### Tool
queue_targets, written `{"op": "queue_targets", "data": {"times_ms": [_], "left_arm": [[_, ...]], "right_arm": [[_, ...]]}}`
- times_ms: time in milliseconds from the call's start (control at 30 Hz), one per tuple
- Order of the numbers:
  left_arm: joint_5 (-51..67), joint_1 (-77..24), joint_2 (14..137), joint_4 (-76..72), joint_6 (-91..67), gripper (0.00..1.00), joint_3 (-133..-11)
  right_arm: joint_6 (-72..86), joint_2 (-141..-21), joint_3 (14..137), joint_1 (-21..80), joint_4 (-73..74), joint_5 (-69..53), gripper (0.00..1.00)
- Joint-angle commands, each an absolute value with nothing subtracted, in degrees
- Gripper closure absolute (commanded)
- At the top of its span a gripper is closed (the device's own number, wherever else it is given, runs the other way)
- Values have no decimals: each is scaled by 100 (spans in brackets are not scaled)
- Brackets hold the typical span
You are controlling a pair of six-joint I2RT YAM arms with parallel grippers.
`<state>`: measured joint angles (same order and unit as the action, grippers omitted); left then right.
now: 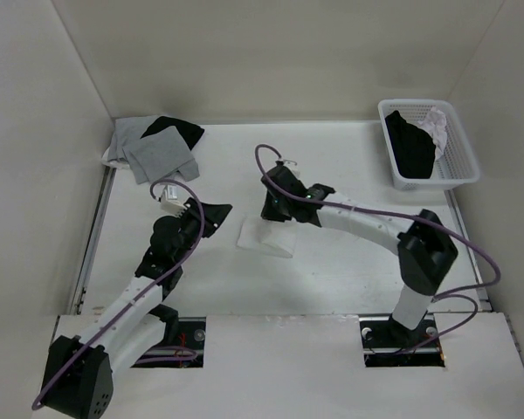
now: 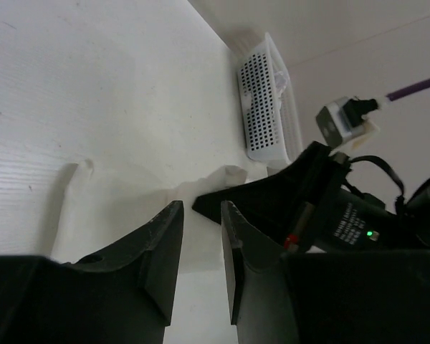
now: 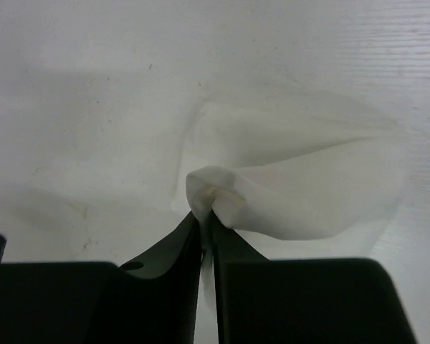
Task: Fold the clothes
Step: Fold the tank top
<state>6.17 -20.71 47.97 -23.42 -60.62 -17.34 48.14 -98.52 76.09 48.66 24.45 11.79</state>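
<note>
The white camisole [image 1: 266,238] lay folded in the middle of the table [image 1: 332,157]. The right jaws pinched a bunched fold of it; the left jaws stood apart, empty, near its left edge.

Camisole [image 1: 266,238] on table [image 1: 349,262]; basket [image 1: 462,150] back right

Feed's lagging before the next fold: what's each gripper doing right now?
Left gripper: open, holding nothing.
Right gripper: closed, pinching the white camisole.
</note>
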Motion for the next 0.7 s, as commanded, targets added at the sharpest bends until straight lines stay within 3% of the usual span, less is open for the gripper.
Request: {"op": "queue_targets", "data": {"times_ms": [0, 200, 333, 400, 533, 667], "left_arm": [[1054, -1763, 4501, -2250, -6117, 73, -1600], [1020, -1806, 4517, -2259, -6143, 73, -1635], [870, -1964, 4675, -2294, -6100, 73, -1722], [774, -2130, 4842, -2364, -6065, 73, -1723], [563, -2552, 5316, -2688, -6020, 76, -1652], [344, -2904, 5799, -3172, -5951, 81, -1635]], "right_arm": [[5018, -10562, 8225, 5145, 2699, 1222, 82], [5150, -10803, 8456, 5471, 2137, 1133, 60], [5054, -10004, 7657, 5471, 1478, 1257, 57], [4949, -9669, 7122, 5471, 1101, 1257, 62], [4747, -9606, 6531, 5208, 485, 933, 92], [4544, -10027, 6495, 4918, -130, 379, 99]]}}
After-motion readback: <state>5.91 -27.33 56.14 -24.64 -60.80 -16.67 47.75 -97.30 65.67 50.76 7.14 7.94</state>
